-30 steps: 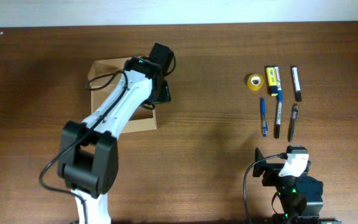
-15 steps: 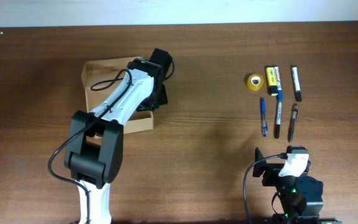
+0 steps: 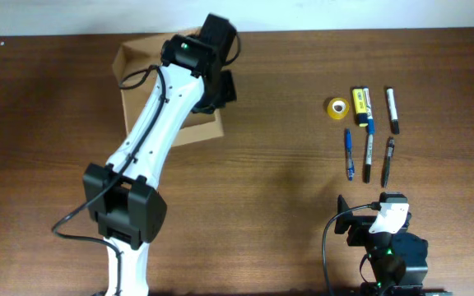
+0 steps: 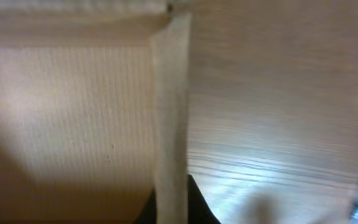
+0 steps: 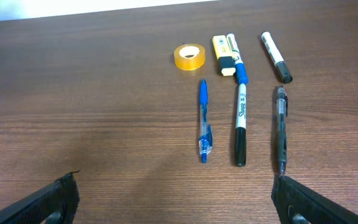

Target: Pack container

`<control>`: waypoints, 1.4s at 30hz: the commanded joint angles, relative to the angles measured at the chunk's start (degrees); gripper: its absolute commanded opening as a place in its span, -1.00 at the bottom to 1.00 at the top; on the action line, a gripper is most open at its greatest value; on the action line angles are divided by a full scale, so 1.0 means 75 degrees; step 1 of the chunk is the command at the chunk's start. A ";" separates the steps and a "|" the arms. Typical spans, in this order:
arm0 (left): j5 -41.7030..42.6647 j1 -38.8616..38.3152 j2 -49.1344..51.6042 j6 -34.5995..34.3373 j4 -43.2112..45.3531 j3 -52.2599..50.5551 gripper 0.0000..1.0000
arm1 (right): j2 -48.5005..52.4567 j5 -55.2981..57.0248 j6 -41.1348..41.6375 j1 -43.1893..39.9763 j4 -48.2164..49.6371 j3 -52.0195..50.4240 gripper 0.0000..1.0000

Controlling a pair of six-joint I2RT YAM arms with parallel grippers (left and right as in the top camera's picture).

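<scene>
The left hand pinches the right wall of the cardboard container, which hangs open and skewed above the left of the table, likely so it can be carried. The left arm stretches long over it. The right hand rests low at the near edge, fingers wide, facing the blue pen.

Left wrist view blurred, container soft; others sharp.

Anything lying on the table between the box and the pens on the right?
A roll of yellow tape, just left of the pens. Bare table lies between the container and the tape; the left claw is at the container's right wall.
</scene>
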 commanded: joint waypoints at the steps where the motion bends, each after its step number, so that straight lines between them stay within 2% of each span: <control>1: 0.0026 -0.0484 0.0012 -0.0580 -0.0306 0.0571 -0.97 | -0.0058 -0.0041 0.0047 -0.0055 0.0000 -0.0050 0.98; 7: -0.0615 -0.1743 0.0038 -0.1134 -0.0487 0.0673 -0.97 | -0.0058 -0.0044 0.0047 -0.0055 0.0000 -0.0050 0.99; 14: -0.0755 -0.2643 0.0423 -0.1559 -0.0157 0.0673 -0.96 | -0.0058 -0.0041 0.0047 -0.0055 0.0000 -0.0050 0.98; 24: -0.0740 -0.2591 0.1682 -0.1682 0.0510 0.0673 -0.96 | -0.0058 -0.0041 0.0047 -0.0055 0.0000 -0.0050 0.98; 34: -0.0935 -0.2285 0.2232 -0.1582 0.0755 0.0673 -0.93 | -0.0058 -0.0044 0.0047 -0.0055 0.0000 -0.0050 0.98; 38: -0.0901 -0.2066 0.2256 -0.1309 0.0796 0.0673 -0.70 | -0.0058 -0.0041 0.0047 -0.0055 0.0000 -0.0050 0.98; 42: -0.0845 -0.2002 0.2256 -0.0944 0.0804 0.0673 -0.12 | -0.0058 -0.0041 0.0047 -0.0055 0.0000 -0.0050 0.99</control>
